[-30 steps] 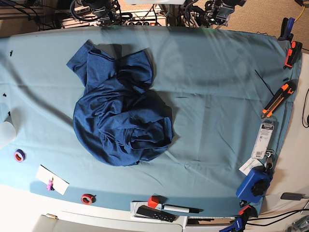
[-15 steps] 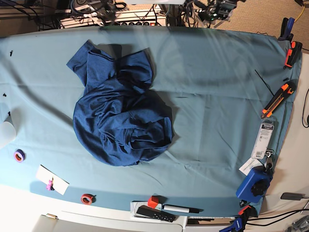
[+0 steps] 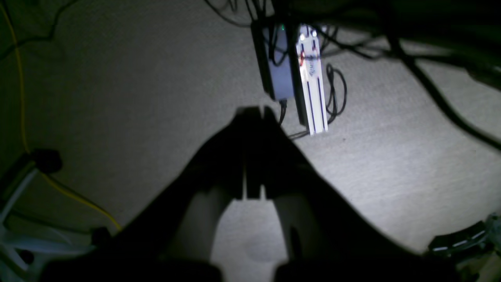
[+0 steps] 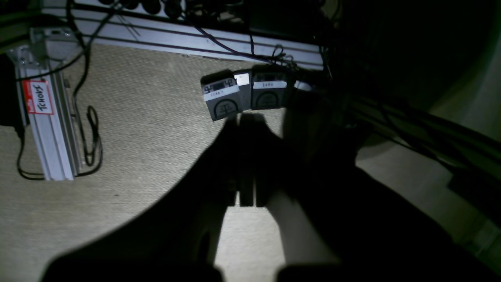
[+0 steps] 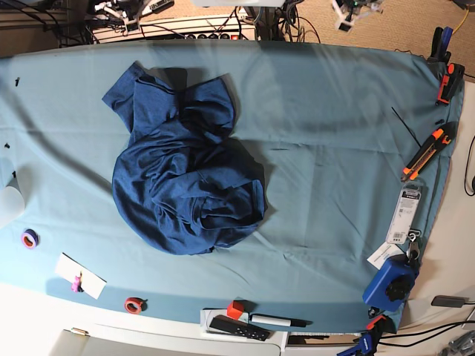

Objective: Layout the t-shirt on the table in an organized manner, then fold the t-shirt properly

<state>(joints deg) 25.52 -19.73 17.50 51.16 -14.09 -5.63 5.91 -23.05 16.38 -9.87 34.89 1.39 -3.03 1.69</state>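
Navy t-shirt [image 5: 184, 167] lies crumpled on the teal table [image 5: 334, 133].

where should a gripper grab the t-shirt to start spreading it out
Probably the sleeve corner at the far-left end of the t-shirt, coming down from above. That flap lies single-layered and sticks out onto the bare table, so it can be pinched alone; the near half is a bunched, overlapping heap with no clean edge. Both grippers look shut and are off the table.
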